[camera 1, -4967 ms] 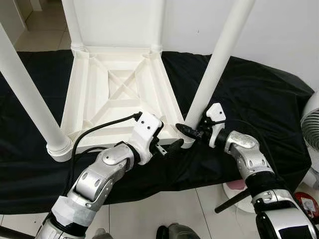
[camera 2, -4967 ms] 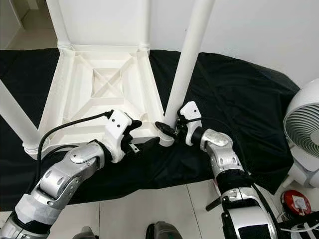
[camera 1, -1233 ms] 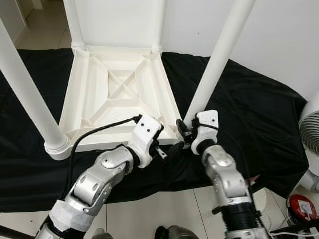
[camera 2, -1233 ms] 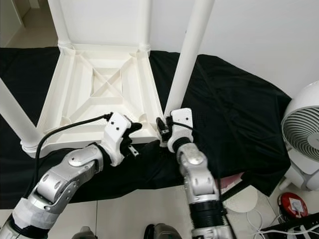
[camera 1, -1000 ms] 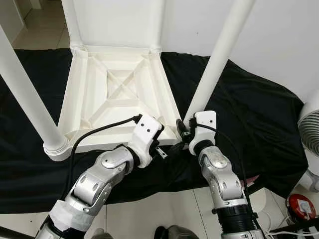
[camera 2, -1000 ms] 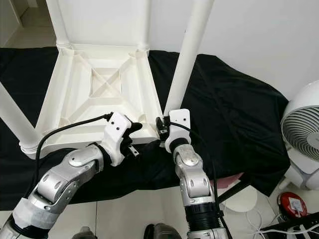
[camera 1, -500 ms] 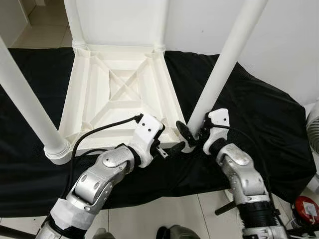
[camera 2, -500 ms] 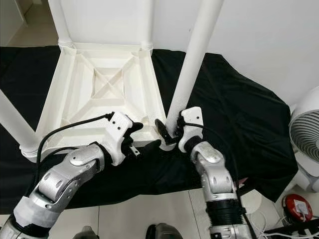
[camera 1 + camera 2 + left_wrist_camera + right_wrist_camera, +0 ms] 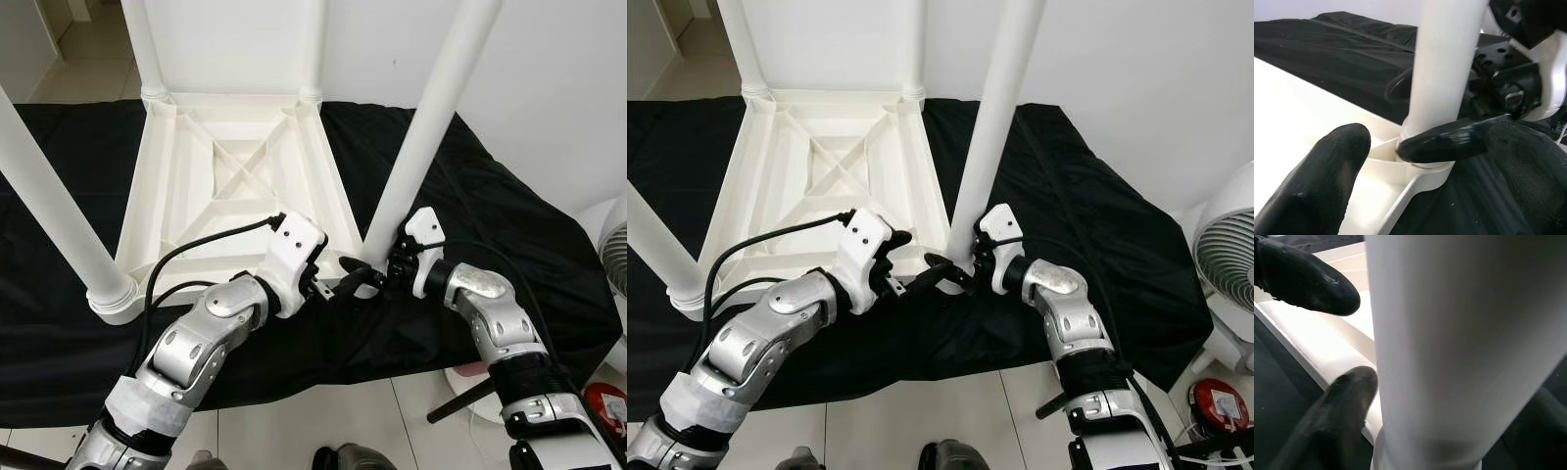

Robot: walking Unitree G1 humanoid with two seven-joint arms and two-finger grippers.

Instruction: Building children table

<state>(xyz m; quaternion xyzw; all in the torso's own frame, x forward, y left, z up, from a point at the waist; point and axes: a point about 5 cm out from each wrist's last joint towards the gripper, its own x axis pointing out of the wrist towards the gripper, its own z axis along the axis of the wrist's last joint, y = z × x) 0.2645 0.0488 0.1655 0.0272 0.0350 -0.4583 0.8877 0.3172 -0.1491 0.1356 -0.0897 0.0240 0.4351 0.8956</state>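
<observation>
Leg (image 9: pixel 421 137) base between right gripper (image 9: pixel 364 277) fingers, clasped; left gripper (image 9: pixel 333 284) fingers spread beside socket.

Head pair downward; wrist cameras close on one shared table leg (image 9: pixel 423 135).

Bright, even daylight in head views; sharp focus, mild edge bending. Glare on white leg (image 9: pixel 1459 347) in wrist views; near fingertips (image 9: pixel 1312 181) blurred.
</observation>
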